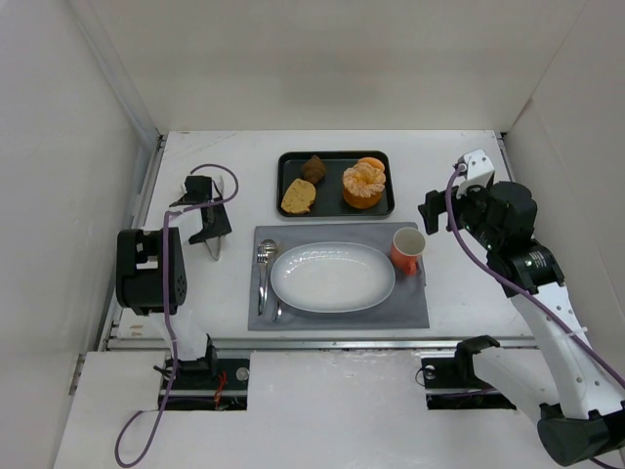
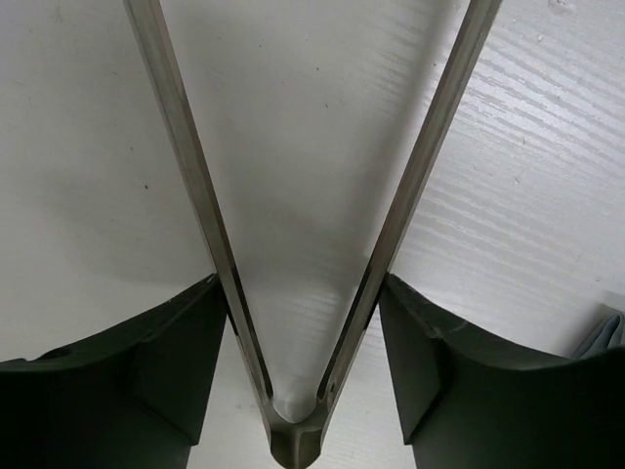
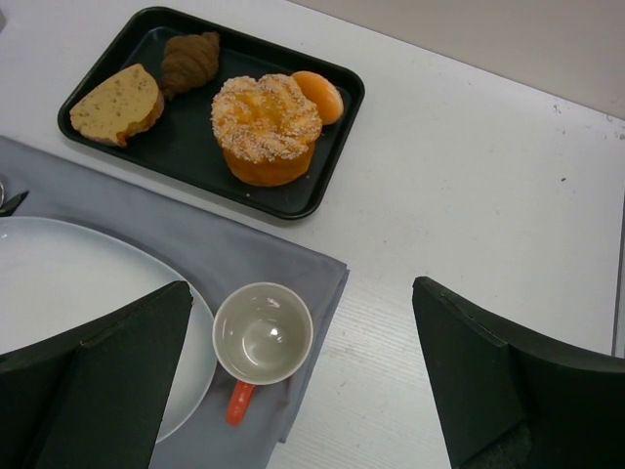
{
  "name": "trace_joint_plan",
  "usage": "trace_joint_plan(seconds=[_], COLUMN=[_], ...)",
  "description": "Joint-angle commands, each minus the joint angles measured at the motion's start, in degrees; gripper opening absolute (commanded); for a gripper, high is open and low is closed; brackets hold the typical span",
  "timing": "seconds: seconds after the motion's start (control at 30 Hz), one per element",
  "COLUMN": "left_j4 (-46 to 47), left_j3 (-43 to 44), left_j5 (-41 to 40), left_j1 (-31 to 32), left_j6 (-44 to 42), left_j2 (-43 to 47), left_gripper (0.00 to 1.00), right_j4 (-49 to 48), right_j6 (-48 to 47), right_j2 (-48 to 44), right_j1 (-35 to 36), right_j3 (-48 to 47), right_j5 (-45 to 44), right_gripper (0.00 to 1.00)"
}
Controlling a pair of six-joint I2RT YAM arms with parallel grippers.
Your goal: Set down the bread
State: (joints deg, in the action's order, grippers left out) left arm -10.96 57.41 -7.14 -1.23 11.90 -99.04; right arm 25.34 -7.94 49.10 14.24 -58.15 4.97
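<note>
Left gripper (image 1: 209, 223) clamps spread tongs (image 2: 293, 445), well apart from the bread (image 1: 363, 184) in the black tray (image 1: 285, 166)'s right half. The right gripper (image 3: 301, 288), jaws wide and empty, is nearer; the bread lies ahead-left of it.

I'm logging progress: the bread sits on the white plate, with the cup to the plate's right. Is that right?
Not quite. The bread sits in the black tray, next to the orange ball, not on the plate. The right wrist view shows this plainly. The cup is indeed to the plate's right.
</note>
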Motion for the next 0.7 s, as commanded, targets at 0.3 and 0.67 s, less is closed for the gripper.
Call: trace_joint_plan(seconds=[0.3, 0.67], left_j4=[-2.49, -2.49], left_j3=[1.48, 1.48], left_j5=[-0.86, 1.94], left_j1=[-0.26, -0.26], left_j6=[-1.00, -0.48], left_j2=[-1.33, 4.80], left_gripper=[0.32, 0.23], right_j4=[-1.35, -1.88], right_j6=[-0.32, -0.32], right_j2=[-1.03, -1.03], right_j1=[-0.18, -0.18], right_j3=[-2.41, -2.41], right_j5=[-0.84, -0.84], right_gripper=[1.00, 1.00])
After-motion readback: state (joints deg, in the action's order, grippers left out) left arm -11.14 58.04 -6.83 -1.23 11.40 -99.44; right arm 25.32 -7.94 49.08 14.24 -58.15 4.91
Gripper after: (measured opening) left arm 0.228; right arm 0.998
